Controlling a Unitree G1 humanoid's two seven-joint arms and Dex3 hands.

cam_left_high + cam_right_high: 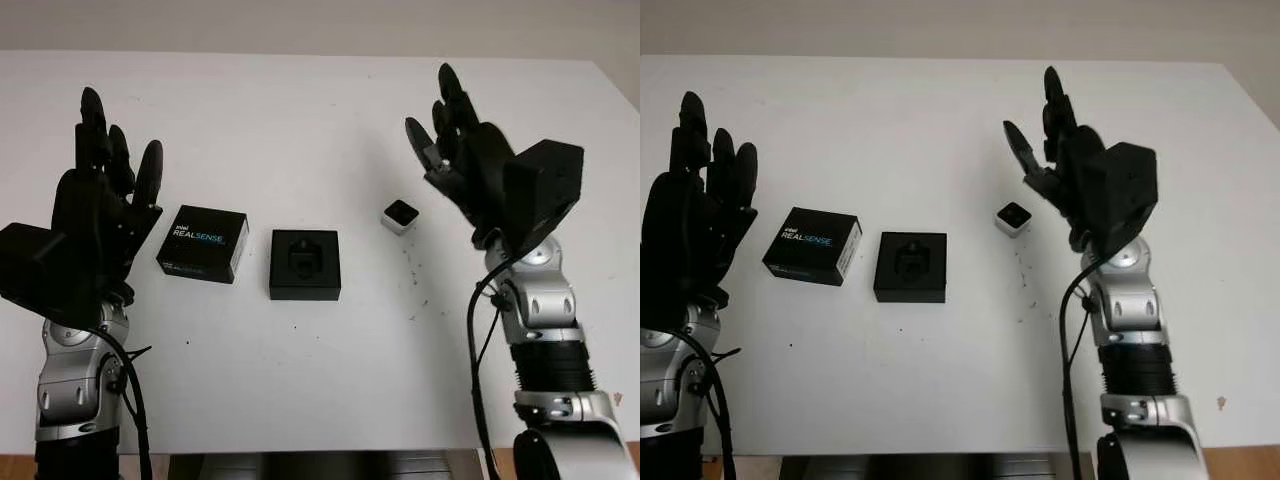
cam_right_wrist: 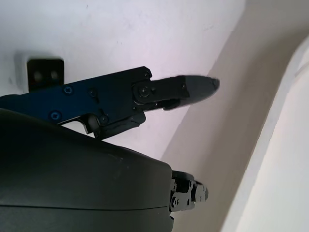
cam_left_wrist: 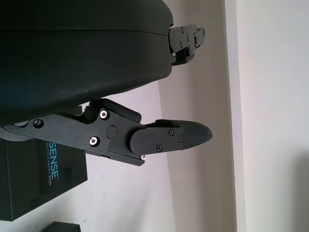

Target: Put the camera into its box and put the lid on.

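Three things lie in a loose row on the white bench (image 1: 300,380): the lid (image 1: 203,243), the box (image 1: 305,264) and the camera (image 1: 400,215). The lid, black with "REALSENSE" printed on its top, sits furthest toward the robot's left side. Just beside it, apart by a narrow strip of bench, is the open black box, its moulded insert showing a hollow in the middle. The camera — a small silvery cube with a dark face turned upward — lies apart from the box on the robot's right side, a little farther from the robot than the box.

The right hand (image 1: 462,160) is raised above the bench, open, palm turned toward the middle of the scene, holding nothing. The camera lies near it, on the bench just inward of and below the thumb, not touching any finger. In the right wrist view the camera (image 2: 45,73) appears as a small dark square beyond the hand's thumb (image 2: 188,89).

The left hand (image 1: 100,190) is likewise raised and open, holding nothing, with its fingers pointing away from the robot. It stands just beside the lid on the outer side — close to it, though whether it overhangs the lid's edge cannot be told. In the left wrist view the lid (image 3: 43,181) shows behind the thumb (image 3: 169,137), part of its lettering readable.
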